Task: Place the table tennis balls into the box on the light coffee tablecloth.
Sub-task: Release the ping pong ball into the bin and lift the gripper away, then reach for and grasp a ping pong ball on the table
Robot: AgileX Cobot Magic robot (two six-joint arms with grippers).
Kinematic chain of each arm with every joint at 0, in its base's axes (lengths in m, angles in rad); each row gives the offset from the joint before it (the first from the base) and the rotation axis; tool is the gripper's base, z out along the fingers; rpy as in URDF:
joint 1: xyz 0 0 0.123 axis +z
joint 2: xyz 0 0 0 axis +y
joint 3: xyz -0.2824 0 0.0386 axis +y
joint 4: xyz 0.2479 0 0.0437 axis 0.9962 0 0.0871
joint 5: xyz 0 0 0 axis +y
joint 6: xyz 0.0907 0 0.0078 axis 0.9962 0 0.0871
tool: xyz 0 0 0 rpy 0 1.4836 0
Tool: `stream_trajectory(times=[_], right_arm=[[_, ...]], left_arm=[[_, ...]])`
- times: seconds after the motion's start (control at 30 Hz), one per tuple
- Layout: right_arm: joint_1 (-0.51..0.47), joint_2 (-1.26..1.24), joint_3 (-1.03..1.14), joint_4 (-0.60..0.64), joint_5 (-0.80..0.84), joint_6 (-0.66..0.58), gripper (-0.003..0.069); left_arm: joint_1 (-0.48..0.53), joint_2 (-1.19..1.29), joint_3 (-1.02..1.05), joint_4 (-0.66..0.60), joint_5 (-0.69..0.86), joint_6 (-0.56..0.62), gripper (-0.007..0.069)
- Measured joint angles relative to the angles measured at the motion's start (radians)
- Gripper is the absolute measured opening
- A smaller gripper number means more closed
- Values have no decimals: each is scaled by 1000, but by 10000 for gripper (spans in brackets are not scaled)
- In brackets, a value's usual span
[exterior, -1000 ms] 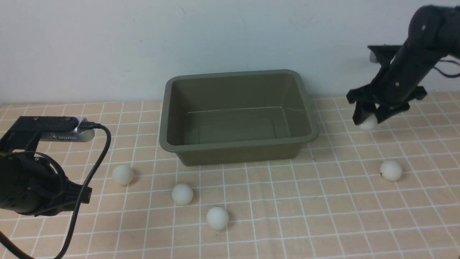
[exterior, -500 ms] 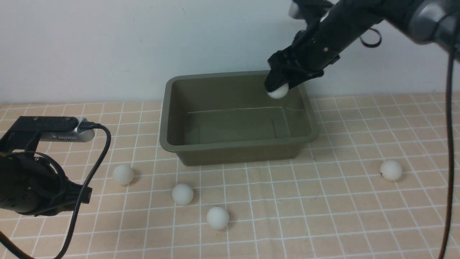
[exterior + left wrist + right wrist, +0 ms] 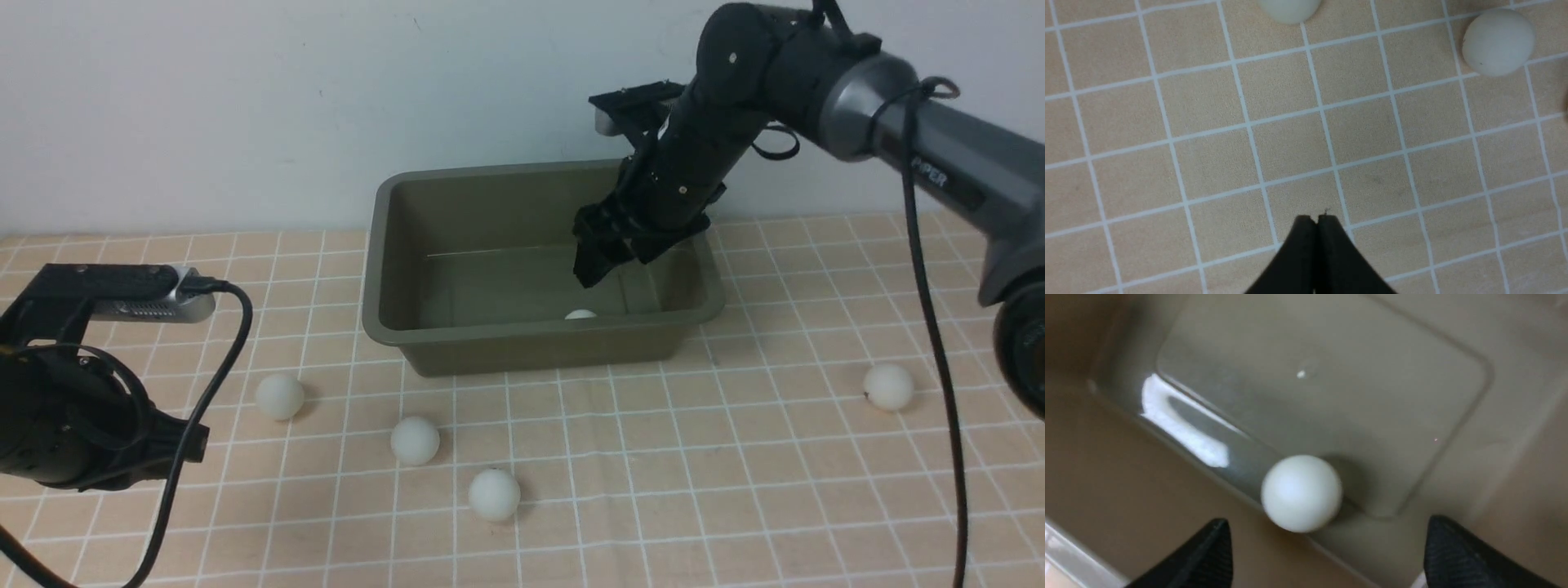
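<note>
Light coffee tablecloth (image 3: 735, 490), gridded, covers the table. Box (image 3: 539, 339) sits on it toward the back. Right gripper (image 3: 594, 265) hangs over the box's right half, jaws wide apart, holding nothing. Left gripper (image 3: 1314, 218) pressed together above bare cloth, empty. One table tennis ball (image 3: 580, 314) lies on the box floor by the near wall. Four more on the cloth: left ball (image 3: 280, 396), middle ball (image 3: 415, 440) and nearest ball (image 3: 494, 494) before the box, lone ball (image 3: 888, 386) at right.

Matte black right arm (image 3: 718, 139), round-linked, dotted with small pale screws — then a grey metal tube (image 3: 984, 180) lettered "PIPER" (image 3: 931, 170) in white, thin black cable (image 3: 931, 327) trailing alongside. Black, bulbous left arm (image 3: 57, 425) at the near left, silver-and-black wrist camera (image 3: 139, 304) on top, thick black lead (image 3: 208, 408) plugged in. Right gripper (image 3: 1327, 559) fingers (image 3: 1457, 555) black, tapered, finely ribbed.
</note>
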Motion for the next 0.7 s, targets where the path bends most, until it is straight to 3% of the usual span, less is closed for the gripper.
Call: stream_trajectory(times=[0.17,0.33,0.7], right_arm=[[-31,-105,-3,-99,2,75,571],[-128,-302,96,-223,2,147,572],[-318,-435,496,-160,4,172,572]], left_arm=[[0,0,0,0,0,0,-69],[0,0,0,0,1,0,-69],[0,0,0,0,5,0,-69]])
